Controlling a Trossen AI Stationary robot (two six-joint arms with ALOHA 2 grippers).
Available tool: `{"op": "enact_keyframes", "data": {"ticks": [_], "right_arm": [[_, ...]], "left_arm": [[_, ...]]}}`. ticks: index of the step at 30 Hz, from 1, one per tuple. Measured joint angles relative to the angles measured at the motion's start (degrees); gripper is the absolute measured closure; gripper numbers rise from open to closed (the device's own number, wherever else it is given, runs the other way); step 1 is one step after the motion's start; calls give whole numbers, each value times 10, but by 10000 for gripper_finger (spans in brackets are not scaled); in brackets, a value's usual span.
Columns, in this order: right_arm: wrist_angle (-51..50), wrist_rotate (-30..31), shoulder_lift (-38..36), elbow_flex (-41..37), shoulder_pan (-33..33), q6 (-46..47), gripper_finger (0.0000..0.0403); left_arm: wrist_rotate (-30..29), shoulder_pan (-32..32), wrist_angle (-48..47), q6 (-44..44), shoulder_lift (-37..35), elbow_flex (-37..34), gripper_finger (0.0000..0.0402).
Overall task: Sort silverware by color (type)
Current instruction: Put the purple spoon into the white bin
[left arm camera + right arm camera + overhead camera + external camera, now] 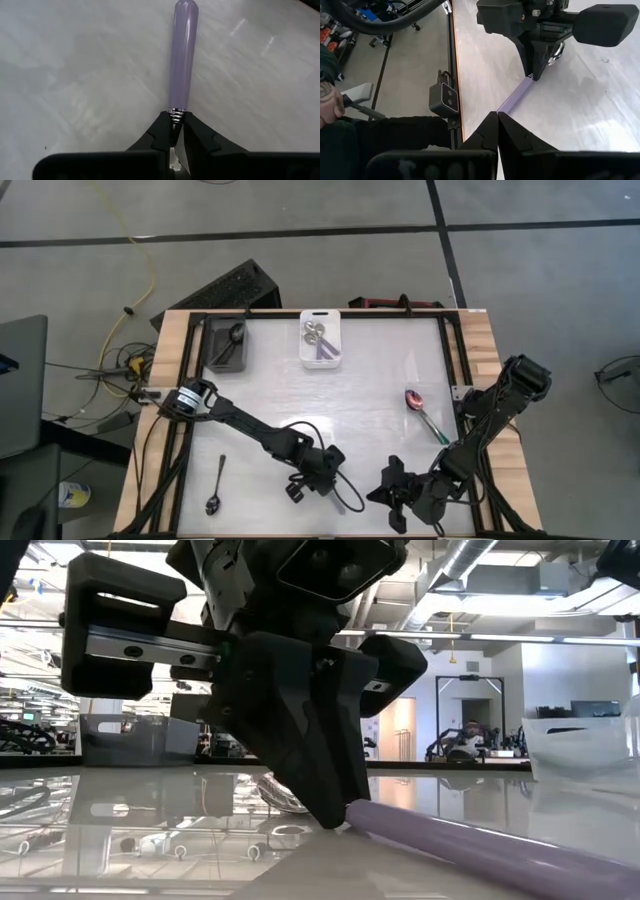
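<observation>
We saw the left claw low over the near middle of the white counter, its two dark fingers pinched on the ribbed metal neck of a lilac-handled utensil that lay flat on the surface; its handle ran out ahead of the claw, while the working end showed behind the fingers. The right claw sat just beside it near the front edge, fingers closed on nothing, with the tip of that lilac handle almost at its fingertips in the right wrist view. A rainbow spoon lay on the counter's right side, well apart from both claws, and a black spoon lay near the front left corner. At the back, the dark bin held a black spoon and the white bin held silver, lilac-handled pieces. A person's hand showed beyond the counter's edge.
</observation>
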Motion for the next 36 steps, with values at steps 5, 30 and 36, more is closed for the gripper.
{"op": "enact_keyframes", "data": {"ticks": [5,30,36], "right_arm": [[0,0,0,0,2,2,376],[-6,15,0,0,-16,-53,376],[-7,15,0,0,-32,-64,376]], "left_arm": [[-13,0,-26,-11,-20,-2,389],[-312,295,-243,456,-249,-1,392],[-305,385,-132,583,-241,-1,392]]}}
